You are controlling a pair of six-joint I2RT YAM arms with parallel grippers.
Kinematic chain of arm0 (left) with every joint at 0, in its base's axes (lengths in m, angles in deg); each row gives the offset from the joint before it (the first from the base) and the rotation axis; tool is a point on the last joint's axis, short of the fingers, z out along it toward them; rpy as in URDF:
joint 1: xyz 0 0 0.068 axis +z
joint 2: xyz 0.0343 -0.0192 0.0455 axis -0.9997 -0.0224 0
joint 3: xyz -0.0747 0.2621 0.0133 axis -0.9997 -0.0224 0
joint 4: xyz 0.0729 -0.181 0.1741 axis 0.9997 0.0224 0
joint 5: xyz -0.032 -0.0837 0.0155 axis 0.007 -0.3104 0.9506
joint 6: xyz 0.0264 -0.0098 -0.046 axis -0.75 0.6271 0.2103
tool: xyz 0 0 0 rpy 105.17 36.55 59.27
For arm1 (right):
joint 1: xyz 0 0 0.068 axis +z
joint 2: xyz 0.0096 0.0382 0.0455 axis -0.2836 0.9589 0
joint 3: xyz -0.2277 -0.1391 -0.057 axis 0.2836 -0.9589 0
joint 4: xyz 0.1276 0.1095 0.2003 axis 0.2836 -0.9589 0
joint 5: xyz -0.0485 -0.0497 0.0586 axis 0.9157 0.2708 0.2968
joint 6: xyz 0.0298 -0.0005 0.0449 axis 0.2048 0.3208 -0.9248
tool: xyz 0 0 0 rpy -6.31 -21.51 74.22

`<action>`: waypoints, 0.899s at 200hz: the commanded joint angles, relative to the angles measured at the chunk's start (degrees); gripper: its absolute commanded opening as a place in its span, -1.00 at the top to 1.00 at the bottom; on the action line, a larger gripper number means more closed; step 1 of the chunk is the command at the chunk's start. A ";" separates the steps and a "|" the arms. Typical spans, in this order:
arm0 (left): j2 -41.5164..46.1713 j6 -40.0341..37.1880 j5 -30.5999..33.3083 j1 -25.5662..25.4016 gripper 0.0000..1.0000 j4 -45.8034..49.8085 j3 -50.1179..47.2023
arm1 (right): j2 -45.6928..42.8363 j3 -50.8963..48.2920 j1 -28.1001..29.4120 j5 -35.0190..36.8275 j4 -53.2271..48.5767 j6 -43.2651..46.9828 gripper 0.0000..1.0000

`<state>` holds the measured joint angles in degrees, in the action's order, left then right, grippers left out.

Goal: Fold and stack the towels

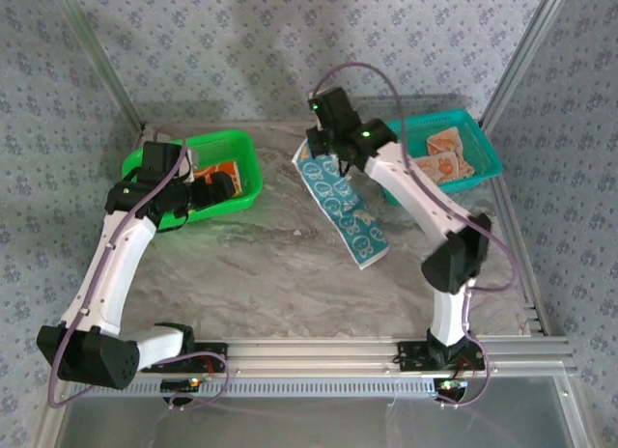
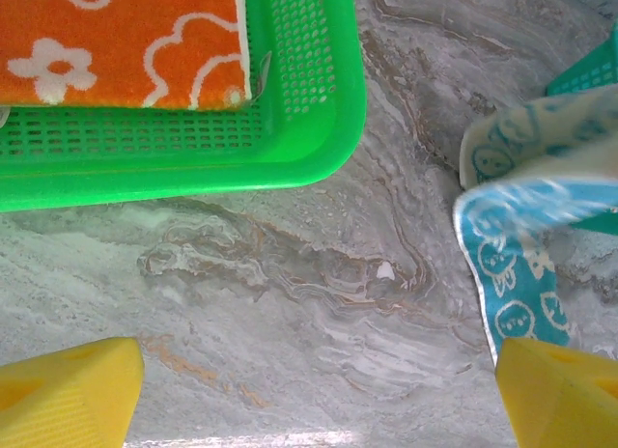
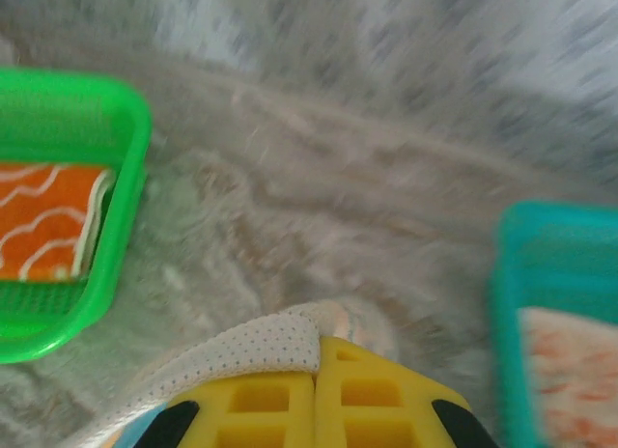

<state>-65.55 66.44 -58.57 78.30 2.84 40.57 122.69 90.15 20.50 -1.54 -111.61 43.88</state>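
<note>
Your right jaws are clamped on the teal bunny towel's (image 1: pixel 343 209) top end, its tail draped below them on the counter (image 1: pixel 261 274); your left jaws stand apart, empty: take the tail and tension evenly before folding.

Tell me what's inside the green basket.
An orange towel with white flowers lies flat in the green basket. Anything beneath it is covered, and the left arm hides part of the basket from above.
</note>
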 commanded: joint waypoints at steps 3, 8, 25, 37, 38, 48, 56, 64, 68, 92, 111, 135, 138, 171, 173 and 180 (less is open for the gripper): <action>-1.01 0.32 -1.95 0.31 -0.85 -0.18 -1.45 | 5.83 -1.10 0.41 -13.41 3.95 -8.55 1.00; -1.35 0.58 -2.57 0.31 -0.84 -0.52 -1.70 | 7.10 -1.38 0.37 -14.95 4.59 -9.33 1.00; -2.66 1.62 -3.64 -0.09 -0.78 -1.70 -2.80 | 11.42 -1.60 0.24 -18.33 5.12 -11.65 0.95; -3.72 2.27 -4.08 -0.83 -0.74 -2.75 -3.61 | 13.55 -1.96 -0.10 -19.35 5.23 -12.43 0.95; -3.76 2.34 -4.08 -0.92 -0.74 -2.96 -3.71 | 13.68 -2.00 -0.12 -19.38 5.24 -12.45 0.95; -4.68 2.97 -4.06 -2.13 -0.70 -4.28 -4.32 | 14.78 -2.51 -0.36 -19.58 5.28 -12.40 0.93; -5.56 3.41 -4.02 -3.26 -0.66 -5.42 -4.60 | 15.36 -2.82 -0.82 -19.82 5.42 -12.13 0.87; -6.79 3.64 -3.80 -4.53 -0.58 -6.80 -4.78 | 15.64 -3.23 -1.53 -20.09 5.58 -11.79 0.88; -7.44 3.83 -3.46 -5.23 -0.54 -7.40 -4.79 | 15.69 -3.53 -1.90 -20.09 5.70 -11.75 0.88; -12.38 4.63 -1.53 -8.85 -0.24 -10.58 -3.86 | 14.94 -5.29 -4.93 -19.70 7.21 -11.03 0.89; -16.40 4.99 0.06 -11.91 -0.12 -13.13 -2.14 | 15.72 -4.55 -7.41 -20.89 7.84 -9.41 0.85; -21.87 4.85 2.47 -15.19 -0.12 -13.51 2.64 | 19.17 0.31 -10.06 -21.31 6.32 -6.99 0.66; -22.66 4.86 2.79 -15.55 -0.12 -13.45 3.35 | 19.83 1.12 -10.42 -21.50 6.00 -6.76 0.61; -30.34 4.58 5.49 -17.30 -0.10 -14.72 10.20 | 22.77 5.85 -13.09 -23.24 3.56 -6.42 0.16; -30.76 4.55 5.66 -17.32 -0.10 -14.76 10.69 | 22.55 5.69 -13.07 -23.03 3.62 -6.39 0.15; -32.41 4.43 6.08 -17.30 -0.09 -15.03 12.36 | 21.62 4.73 -13.10 -22.33 3.99 -6.29 0.10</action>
<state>-94.10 71.01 -55.65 61.19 -9.62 47.26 144.51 93.98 7.64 -22.87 -105.14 36.56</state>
